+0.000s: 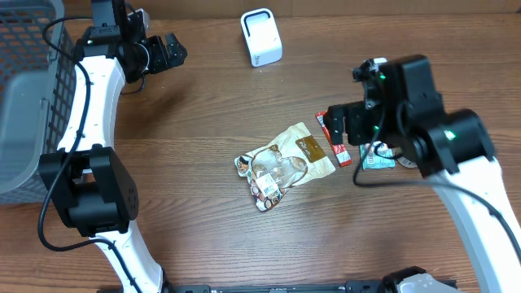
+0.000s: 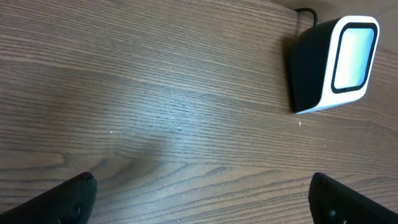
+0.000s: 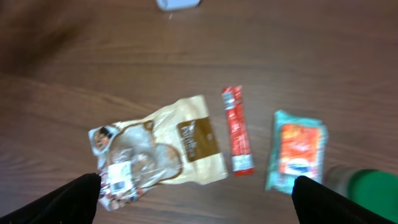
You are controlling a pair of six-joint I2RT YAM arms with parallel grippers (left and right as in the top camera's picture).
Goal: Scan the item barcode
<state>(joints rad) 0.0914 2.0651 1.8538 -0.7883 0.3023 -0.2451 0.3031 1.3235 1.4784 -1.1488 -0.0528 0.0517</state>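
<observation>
Pouch (image 1: pixel 286 161) flat on table (image 1: pixel 203 106), nothing held

Lies mid-table, white label up, well apart from scanner (image 1: pixel 261 37) at far edge; red stick packet (image 3: pixel 237 130) and teal packet (image 3: pixel 298 149) beside it. Left gripper (image 1: pixel 177 50) near scanner, right gripper (image 1: pixel 346 138) over packets: both wide open, empty.

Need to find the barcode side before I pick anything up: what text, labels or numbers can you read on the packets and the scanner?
Nothing is legible in any view.
On the beige snack bag: brown label and white sticker, print too blurred to read.
On the red stick packet: markings too blurred.
On the teal packet: markings too blurred.
On the scanner: no text visible.
</observation>
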